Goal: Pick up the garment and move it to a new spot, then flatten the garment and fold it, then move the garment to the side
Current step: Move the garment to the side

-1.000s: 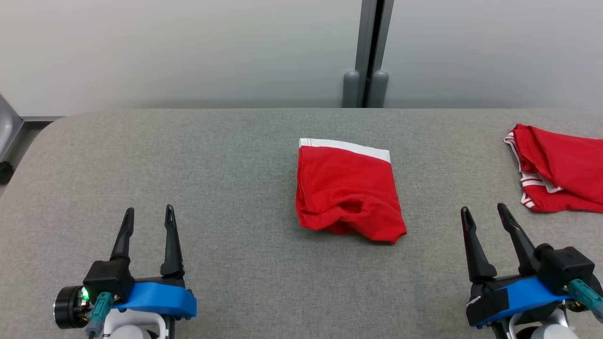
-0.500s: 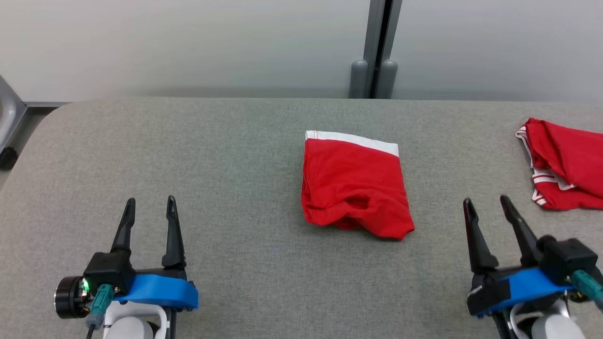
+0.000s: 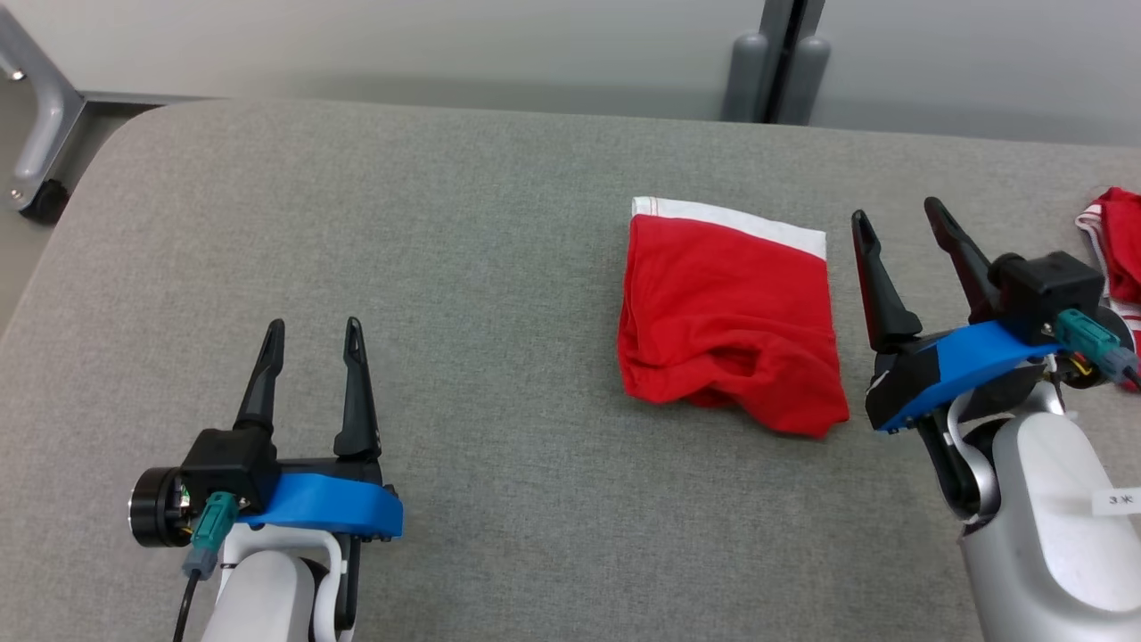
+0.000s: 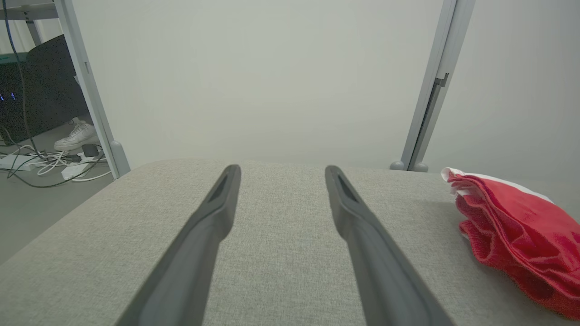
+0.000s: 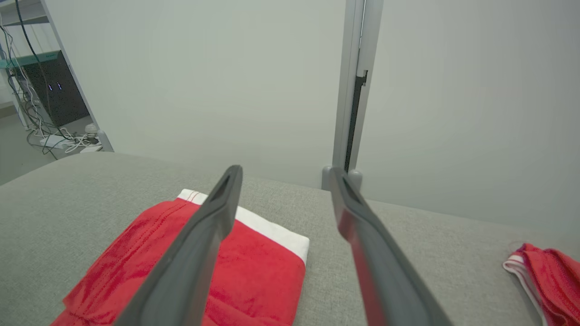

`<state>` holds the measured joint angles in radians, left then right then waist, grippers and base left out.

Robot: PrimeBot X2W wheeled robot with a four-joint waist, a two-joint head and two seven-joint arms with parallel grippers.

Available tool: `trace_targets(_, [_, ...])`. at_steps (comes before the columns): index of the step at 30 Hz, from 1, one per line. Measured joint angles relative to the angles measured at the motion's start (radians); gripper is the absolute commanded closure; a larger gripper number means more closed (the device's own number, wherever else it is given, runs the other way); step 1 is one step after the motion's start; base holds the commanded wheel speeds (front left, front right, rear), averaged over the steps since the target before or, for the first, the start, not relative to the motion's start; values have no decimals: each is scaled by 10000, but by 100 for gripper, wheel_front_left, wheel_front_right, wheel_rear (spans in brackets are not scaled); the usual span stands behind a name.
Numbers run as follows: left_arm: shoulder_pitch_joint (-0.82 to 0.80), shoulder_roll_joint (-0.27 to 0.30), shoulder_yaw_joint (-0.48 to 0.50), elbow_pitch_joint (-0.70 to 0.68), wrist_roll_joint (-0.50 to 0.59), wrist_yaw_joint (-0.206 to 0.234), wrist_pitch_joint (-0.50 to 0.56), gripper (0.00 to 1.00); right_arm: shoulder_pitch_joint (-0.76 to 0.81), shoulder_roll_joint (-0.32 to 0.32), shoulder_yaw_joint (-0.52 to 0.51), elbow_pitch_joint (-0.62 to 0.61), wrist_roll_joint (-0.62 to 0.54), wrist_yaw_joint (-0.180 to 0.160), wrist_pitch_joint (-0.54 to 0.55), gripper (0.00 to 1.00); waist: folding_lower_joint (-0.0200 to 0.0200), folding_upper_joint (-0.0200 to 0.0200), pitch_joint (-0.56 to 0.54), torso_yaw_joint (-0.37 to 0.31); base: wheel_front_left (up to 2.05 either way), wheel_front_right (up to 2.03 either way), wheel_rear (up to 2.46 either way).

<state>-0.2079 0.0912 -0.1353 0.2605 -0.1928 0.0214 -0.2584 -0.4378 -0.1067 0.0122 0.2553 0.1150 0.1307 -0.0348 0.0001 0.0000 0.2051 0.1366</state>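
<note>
Garment (image 3: 726,325) sat right of centre in the head view, flat on the grey counter (image 3: 446,267). Red, folded to a rough rectangle, white band along its upper edge, lower edge bunched and wrinkled. Nothing was touching it.

Right claw (image 3: 896,211) stood just right of the garment, fingers spread, nothing between them, tips about level with the white band. A strip of bare counter showed between it and the cloth. Its height over the counter: couldn't tell. In the right wrist view the right claw (image 5: 285,170) was spread wide. The garment (image 5: 253,267) lay lower left of frame, with the left finger crossing in front of it and part of the white band showing in the gap.

Left claw (image 3: 315,325) was at lower left of the head view, also spread and empty, well apart from the garment. In the left wrist view the left claw (image 4: 282,171) had bare counter ahead and the garment (image 4: 512,235) at the right edge.

Second red piece (image 3: 1119,241) with white striped trim lay at the right edge of the head view, partly behind the right claw's wrist.

Grey post (image 3: 780,62) stood past the counter's far edge, at the top of frame. Metal frame leg (image 3: 36,134) with a caster was at upper left. Cables (image 4: 45,163) and a white shoe (image 4: 77,136) were on the floor, left side of the left wrist view.
</note>
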Motion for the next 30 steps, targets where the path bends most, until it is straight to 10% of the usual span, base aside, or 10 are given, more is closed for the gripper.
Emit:
trace_targets(25, [-661,-328,-219,198,-111,29,-33,0,-1488,50,173,5544,-192,-15,-506,0,0,0,1103,750,0,0,0])
trace_targets(26, [-674,-334,-232,199,-111,29,-33,0,-1546,86,211,5641,-61,-15,-545,56,0,0,1099,748,0,0,0])
trace_targets(27, [-676,-339,-238,205,-111,27,-33,0,-1572,130,257,5728,90,-15,-571,85,0,0,1090,741,0,0,0])
trace_targets(30, [-677,-347,-247,219,-111,15,-33,0,-1657,244,483,5935,414,-13,-780,100,-1,0,1046,692,0,0,0])
